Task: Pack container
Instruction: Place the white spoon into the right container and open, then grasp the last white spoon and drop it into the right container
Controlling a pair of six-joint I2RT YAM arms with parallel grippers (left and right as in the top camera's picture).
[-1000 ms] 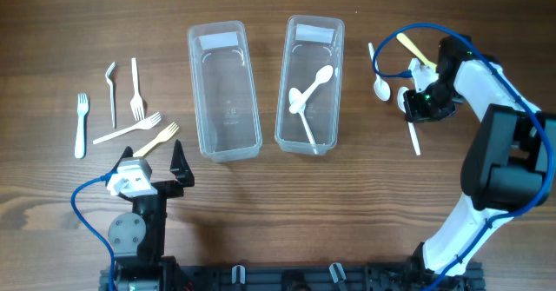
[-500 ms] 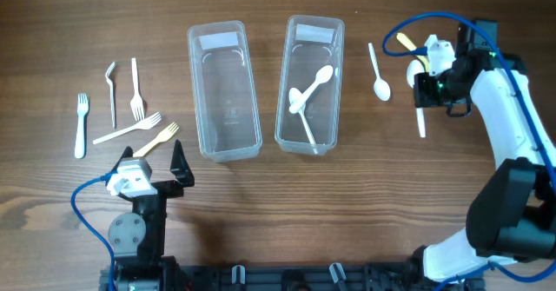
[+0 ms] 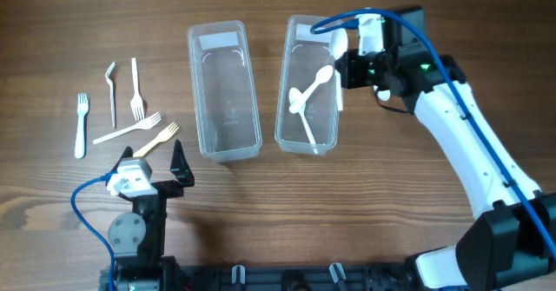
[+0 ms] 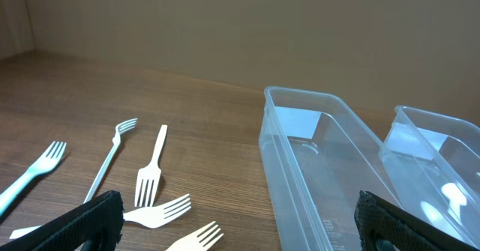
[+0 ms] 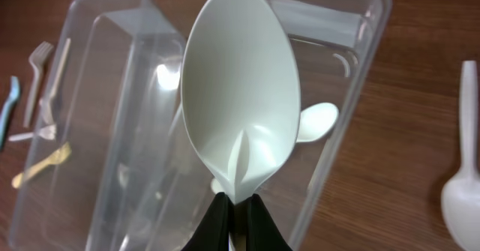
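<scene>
Two clear containers stand side by side mid-table. The left container (image 3: 224,91) is empty. The right container (image 3: 310,128) holds two white spoons (image 3: 308,95). My right gripper (image 3: 352,69) is shut on the handle of another white spoon (image 5: 240,109), held bowl-up over that container's right rim (image 5: 352,109). Several plastic forks (image 3: 129,128) lie on the table at the left. My left gripper (image 3: 155,159) rests open near the front edge, just below a yellow fork (image 3: 156,140), with nothing between its fingers (image 4: 82,221).
One more white spoon (image 5: 459,195) lies on the wood to the right of the right container; in the overhead view my arm covers it. Both containers (image 4: 315,153) show ahead of the left wrist camera, with forks (image 4: 154,168) to their left.
My right arm has swung left from the table's right side, carrying the white spoon to above the right container's rim. The left arm has not moved.
</scene>
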